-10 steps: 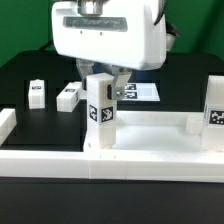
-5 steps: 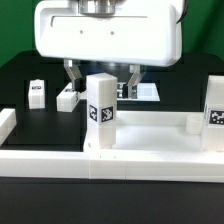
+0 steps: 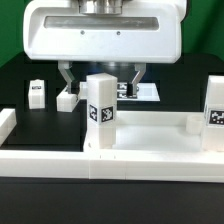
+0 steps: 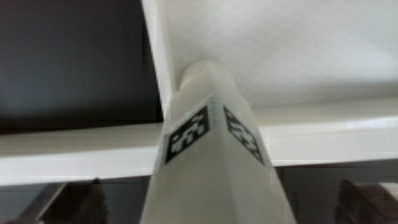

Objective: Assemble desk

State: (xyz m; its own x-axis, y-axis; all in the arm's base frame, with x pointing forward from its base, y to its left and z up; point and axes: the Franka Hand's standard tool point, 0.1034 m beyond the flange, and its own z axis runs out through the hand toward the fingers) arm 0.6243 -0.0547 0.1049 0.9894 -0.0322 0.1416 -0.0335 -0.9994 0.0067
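Note:
A white square leg [image 3: 100,106] with a black-white tag stands upright at a corner of the white tray-like tabletop [image 3: 150,131]. A second leg [image 3: 213,115] stands upright at the exterior view's right. My gripper [image 3: 99,84] hangs over the first leg, open, with one finger [image 3: 66,78] on each side of it and a gap to each. In the wrist view the leg [image 4: 210,150] fills the middle between the dark fingertips [image 4: 71,205], and the gripper [image 4: 217,202] holds nothing. Two loose legs [image 3: 38,92] [image 3: 68,97] lie on the black table behind.
The long white border wall [image 3: 50,160] runs along the front, with a raised end [image 3: 7,122] at the exterior view's left. The marker board [image 3: 143,92] lies flat behind the gripper. The gripper's wide white body [image 3: 100,30] hides the back middle of the table.
The fingers were close against the upright leg a second ago; they have spread wide apart and let it go. The leg stays standing in the same place.

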